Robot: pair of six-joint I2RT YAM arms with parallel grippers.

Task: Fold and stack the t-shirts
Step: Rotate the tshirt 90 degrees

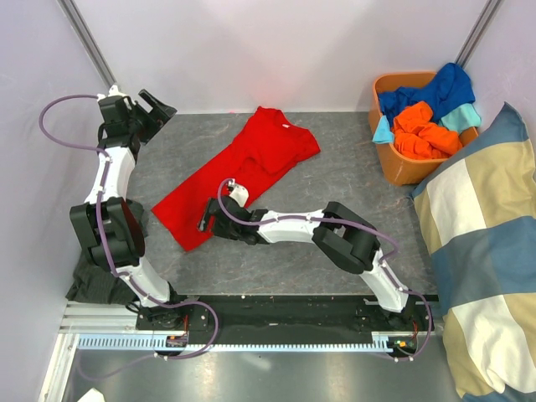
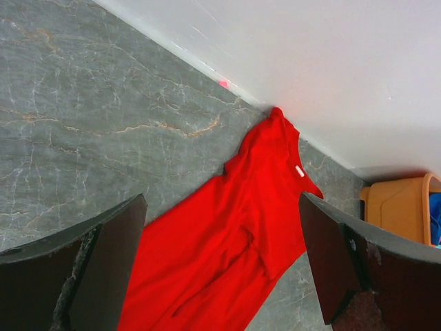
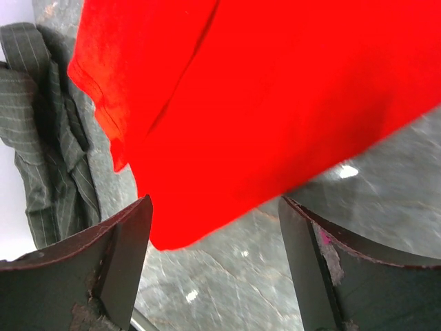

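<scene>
Red t-shirt (image 1: 243,167) lies diag. on table (image 1: 352,176), collar far, hem near-left; seems folded lengthwise. R gripper (image 1: 209,222) sits low at the near hem corner, jaws apart, nothing held. L gripper (image 1: 157,107) is far left, wide open, off the cloth. Other shirts (image 1: 427,126) are in the basket (image 1: 394,172), far right. Judgement: pinch all layers at hem, lift low, lay toward collar w/ edges matched.

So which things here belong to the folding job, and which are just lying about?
Job: flat red fabric t-shirt; crumpled orange t-shirt; royal blue t-shirt; light teal t-shirt, the last three in the orange plastic tub.
Lying about: blue-and-beige checked cushion; dark pinstriped cloth bundle.
</scene>
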